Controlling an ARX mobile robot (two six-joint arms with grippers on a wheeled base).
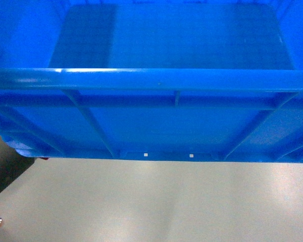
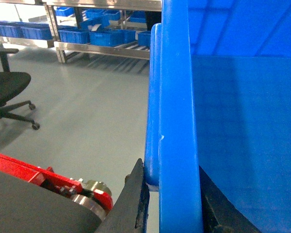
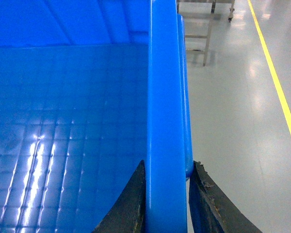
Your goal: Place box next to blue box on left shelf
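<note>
The box (image 1: 182, 116), a large bright-blue crate with a thick rim and ribbed wall, fills the upper head view and hangs above the pale floor. My left gripper (image 2: 169, 167) is shut on the box's (image 2: 242, 121) left rim, one black finger outside and one inside. On the opposite rim of the box (image 3: 63, 121), my right gripper (image 3: 169, 165) is shut the same way. Neither gripper shows in the head view. Across the floor, grey metal racks (image 2: 106, 48) carry several blue boxes (image 2: 109, 36). Which of them is the left shelf I cannot tell.
A black office chair (image 2: 5, 92) stands on the floor to the left. A red-and-metal wheel part (image 2: 82, 191) sits low beside the left gripper. A yellow floor line (image 3: 276, 82) runs along the right, with metal frame legs (image 3: 203, 24) beyond the crate.
</note>
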